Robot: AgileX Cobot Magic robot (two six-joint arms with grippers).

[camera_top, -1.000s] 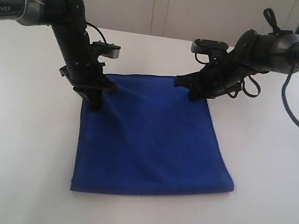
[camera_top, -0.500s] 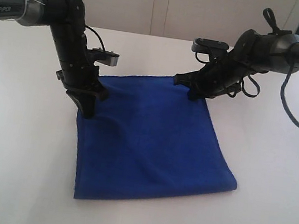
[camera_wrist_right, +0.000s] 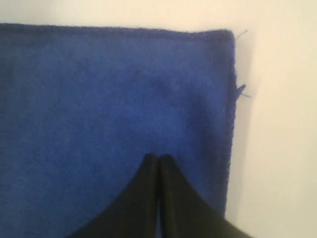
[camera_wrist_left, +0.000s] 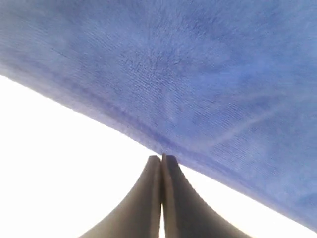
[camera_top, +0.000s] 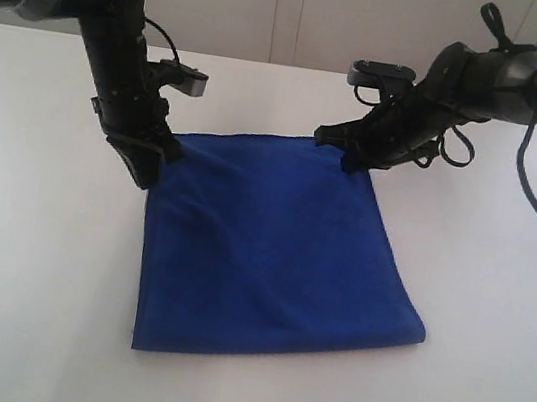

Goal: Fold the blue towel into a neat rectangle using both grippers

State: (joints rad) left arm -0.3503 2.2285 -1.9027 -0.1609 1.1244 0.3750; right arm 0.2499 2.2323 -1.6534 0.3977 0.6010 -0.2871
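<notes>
Mid-fold, left gripper [camera_top: 145, 177] and right gripper [camera_top: 354, 163], both pinched shut, sat at the towel [camera_top: 271, 252] far corners; next fold needed regrasping.

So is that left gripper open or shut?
Shut. The left gripper shows no gap between fingers, tips at the blue towel.

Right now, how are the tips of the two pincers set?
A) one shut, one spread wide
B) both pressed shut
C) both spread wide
B: the close-up views show the left pincer and the right pincer each closed tip to tip, right at the blue towel.
</notes>
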